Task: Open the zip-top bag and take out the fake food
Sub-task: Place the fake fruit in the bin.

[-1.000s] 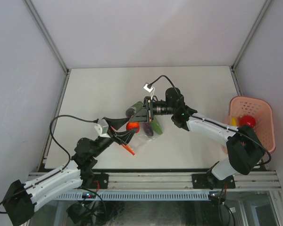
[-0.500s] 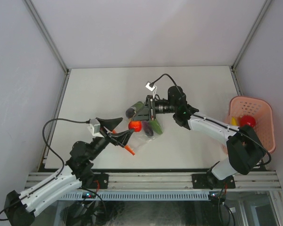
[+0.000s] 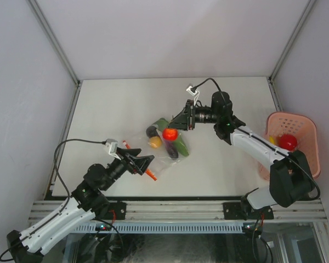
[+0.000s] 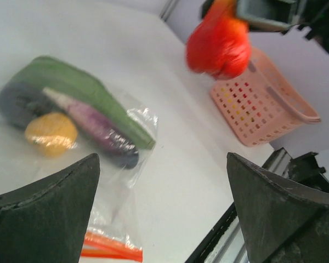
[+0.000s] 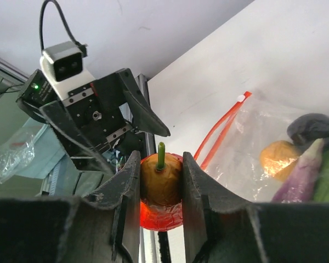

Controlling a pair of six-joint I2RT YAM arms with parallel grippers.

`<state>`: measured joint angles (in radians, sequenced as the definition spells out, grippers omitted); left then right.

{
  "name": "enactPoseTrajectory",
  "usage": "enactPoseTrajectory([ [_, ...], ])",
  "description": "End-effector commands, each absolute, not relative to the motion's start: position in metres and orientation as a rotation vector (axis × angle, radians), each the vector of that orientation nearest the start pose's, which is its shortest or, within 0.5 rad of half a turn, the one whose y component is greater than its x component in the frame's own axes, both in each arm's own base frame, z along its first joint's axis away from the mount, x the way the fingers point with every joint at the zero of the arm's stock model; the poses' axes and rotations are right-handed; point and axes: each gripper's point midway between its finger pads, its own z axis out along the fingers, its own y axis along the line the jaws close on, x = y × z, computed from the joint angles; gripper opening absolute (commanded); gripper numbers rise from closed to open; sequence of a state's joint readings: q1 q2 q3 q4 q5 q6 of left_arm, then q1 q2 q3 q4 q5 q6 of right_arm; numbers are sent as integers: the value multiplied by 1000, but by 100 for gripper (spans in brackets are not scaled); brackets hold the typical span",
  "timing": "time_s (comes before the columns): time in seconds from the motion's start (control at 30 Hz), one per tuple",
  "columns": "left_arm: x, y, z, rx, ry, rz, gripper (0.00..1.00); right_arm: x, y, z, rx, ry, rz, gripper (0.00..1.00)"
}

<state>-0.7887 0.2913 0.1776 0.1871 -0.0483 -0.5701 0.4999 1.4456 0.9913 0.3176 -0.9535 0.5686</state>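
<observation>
Zip-top bag (image 3: pixel 160 159) lies flat mid-tabletop (image 3: pixel 109 109), with the purple, yellow and green fake food (image 3: pixel 175 147) inside. The red piece (image 3: pixel 170 134) is now lifted out, right tool (image 5: pixel 160 170) clamped on it. Left tool (image 3: pixel 144 162) has let go and backed off near-left, jaws wide. Four pieces remain.

My right gripper (image 5: pixel 160 164) has the red round fruit (image 5: pixel 161 200) pinched between both fingers, and its green stem points up. Behind it I see the left arm's grey camera (image 5: pixel 63 63) with a small green light. To the right, the zip-top bag (image 5: pixel 247 139) lies on the white table (image 5: pixel 274 55), with a yellow piece (image 5: pixel 278 158) and a purple piece (image 5: pixel 302 174) inside.
</observation>
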Motion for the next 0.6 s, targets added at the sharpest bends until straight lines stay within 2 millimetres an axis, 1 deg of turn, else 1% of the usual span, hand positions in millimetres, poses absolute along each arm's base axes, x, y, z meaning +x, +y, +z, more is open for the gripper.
enactPoseTrajectory([
  [0.0,188,-186,210,9,1650,-990,99,266,303,305,-826,1614,1490,0],
  [0.17,189,-180,188,-32,1735,-944,98,275,280,319,-840,1571,1419,0],
  [0.3,193,-165,169,-93,1797,-838,98,281,258,330,-840,1539,1351,0],
  [0.37,194,-159,165,-143,1801,-830,98,284,246,331,-838,1535,1298,0],
  [0.5,194,-153,162,-170,1783,-820,98,288,220,333,-845,1521,1160,0],
  [0.57,195,-150,161,-178,1780,-807,98,290,206,338,-830,1513,1097,0],
])
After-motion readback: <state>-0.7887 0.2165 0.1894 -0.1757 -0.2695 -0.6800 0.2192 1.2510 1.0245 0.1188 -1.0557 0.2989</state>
